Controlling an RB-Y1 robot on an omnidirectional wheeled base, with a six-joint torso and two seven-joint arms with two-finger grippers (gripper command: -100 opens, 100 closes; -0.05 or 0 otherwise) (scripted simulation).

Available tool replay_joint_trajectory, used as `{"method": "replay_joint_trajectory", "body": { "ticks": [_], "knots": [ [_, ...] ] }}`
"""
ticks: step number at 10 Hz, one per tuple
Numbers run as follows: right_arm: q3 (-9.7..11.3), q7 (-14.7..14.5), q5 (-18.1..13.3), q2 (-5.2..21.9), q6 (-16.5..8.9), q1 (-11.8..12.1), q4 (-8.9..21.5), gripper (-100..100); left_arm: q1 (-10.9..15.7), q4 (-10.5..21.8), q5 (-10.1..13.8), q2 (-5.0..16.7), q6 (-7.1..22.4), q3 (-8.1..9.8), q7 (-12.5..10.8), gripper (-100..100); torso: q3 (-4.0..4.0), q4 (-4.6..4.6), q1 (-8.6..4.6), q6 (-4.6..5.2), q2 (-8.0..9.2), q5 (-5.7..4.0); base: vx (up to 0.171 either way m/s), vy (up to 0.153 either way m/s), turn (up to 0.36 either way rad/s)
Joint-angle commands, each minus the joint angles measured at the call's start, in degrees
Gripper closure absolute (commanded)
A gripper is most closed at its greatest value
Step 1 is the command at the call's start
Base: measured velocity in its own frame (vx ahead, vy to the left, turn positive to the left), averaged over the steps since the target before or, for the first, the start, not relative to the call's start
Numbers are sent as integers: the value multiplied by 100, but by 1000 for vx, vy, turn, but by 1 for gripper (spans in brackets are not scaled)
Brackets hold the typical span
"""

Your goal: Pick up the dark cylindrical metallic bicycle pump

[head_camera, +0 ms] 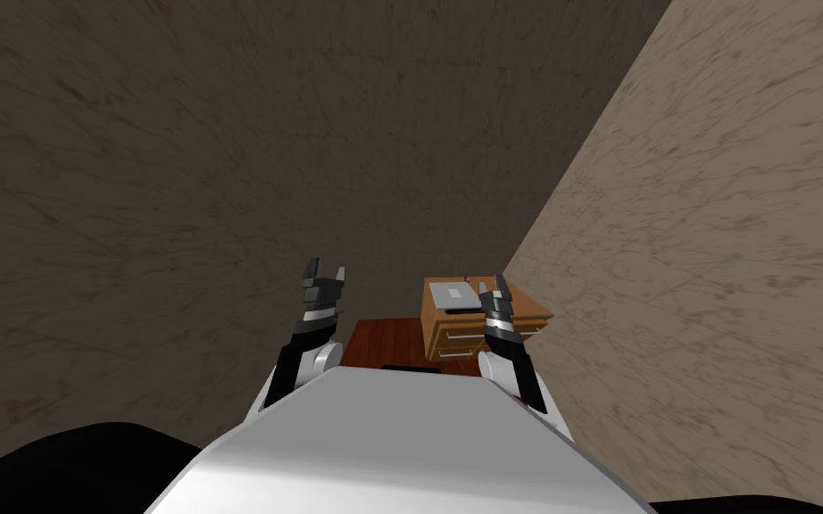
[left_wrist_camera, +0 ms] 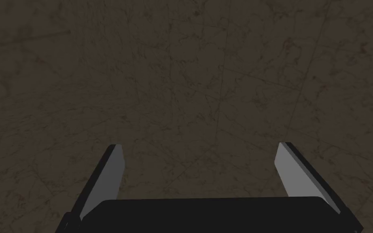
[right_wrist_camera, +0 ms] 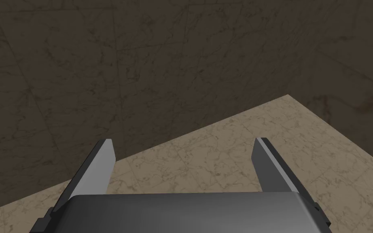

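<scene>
- Head view: left gripper (head_camera: 327,268) and right gripper (head_camera: 490,284) are raised at centre. The right one overlaps a wooden drawer cabinet (head_camera: 454,344) topped by a grey slab (head_camera: 454,295). Below it, on the reddish floor (head_camera: 383,344), lies a slim dark shape, possibly the bicycle pump (head_camera: 410,367).
- Left wrist view: fingers (left_wrist_camera: 111,174) spread apart, empty.
- Right wrist view: fingers (right_wrist_camera: 102,162) spread apart, empty.

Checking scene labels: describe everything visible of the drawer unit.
The drawer unit looks like orange-brown wood: a low box, two drawer fronts with pale bar handles. It stands on a red-brown surface beside the lighter wall. A flat grey slab lies on top. The right gripper overlaps it in the head view; contact unclear.
</scene>
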State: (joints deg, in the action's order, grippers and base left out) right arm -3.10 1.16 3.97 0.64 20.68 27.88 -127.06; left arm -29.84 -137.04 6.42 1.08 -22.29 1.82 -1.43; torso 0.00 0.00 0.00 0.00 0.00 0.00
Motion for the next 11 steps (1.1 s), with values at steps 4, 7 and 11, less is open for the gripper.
{"method": "replay_joint_trajectory", "body": {
  "ticks": [4,7,11],
  "knots": [
    [-2,-4,49,560,-468,-169,151,-100,0,0,0,0,0,0,0,0,6,2,-2,-1,11,-1,-27,0,40],
    [2,-8,106,850,-984,-388,327,-100,1,0,0,0,0,0,0,0,12,4,1,-1,20,0,-59,7,76],
    [8,-9,149,998,-1559,-571,465,-100,1,0,0,0,0,0,0,0,13,5,-1,-1,22,0,-55,2,56]
  ]
}}
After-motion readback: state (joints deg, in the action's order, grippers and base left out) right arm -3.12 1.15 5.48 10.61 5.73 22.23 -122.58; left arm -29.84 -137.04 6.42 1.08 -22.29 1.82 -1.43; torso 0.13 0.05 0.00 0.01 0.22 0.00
